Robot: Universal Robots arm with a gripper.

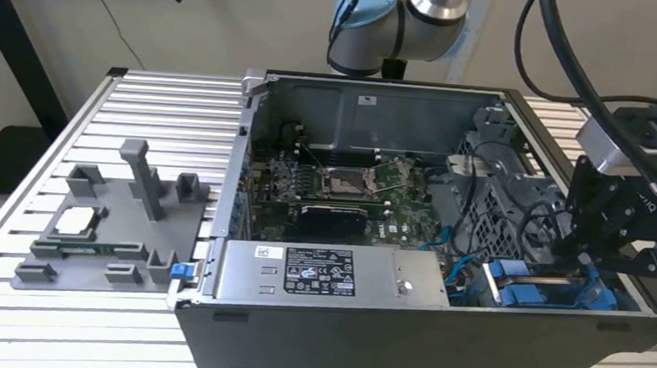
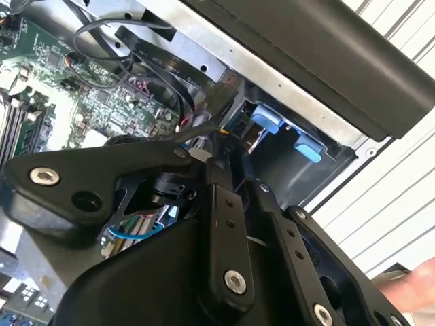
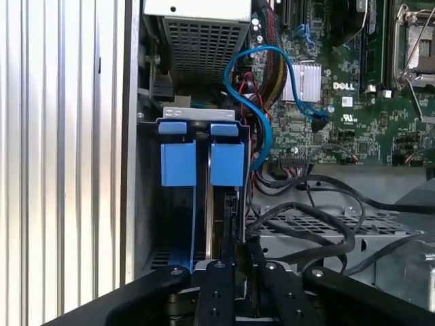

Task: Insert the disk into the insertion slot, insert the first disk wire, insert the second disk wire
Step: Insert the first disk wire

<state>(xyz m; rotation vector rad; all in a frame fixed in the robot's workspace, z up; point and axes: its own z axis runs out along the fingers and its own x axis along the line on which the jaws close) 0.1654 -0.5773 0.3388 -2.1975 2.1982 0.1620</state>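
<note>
Working at drive bay (image 3: pixel 197 113): gripper (image 3: pixel 234 257) w/ fingers drawn narrow, pinched item hidden, just beside disk (image 3: pixel 226 163), seated in its slot. Judged best: align square to disk's edge, press gently, clear of blue cable (image 3: pixel 262 129).

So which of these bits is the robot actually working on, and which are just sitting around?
In the job: gripper; disk in its blue frame, in the drive bay; blue cable, probably a disk wire.

Just lying about: grey fixture at the exterior view's left, with a processor chip and memory stick; power supply; motherboard.
</note>
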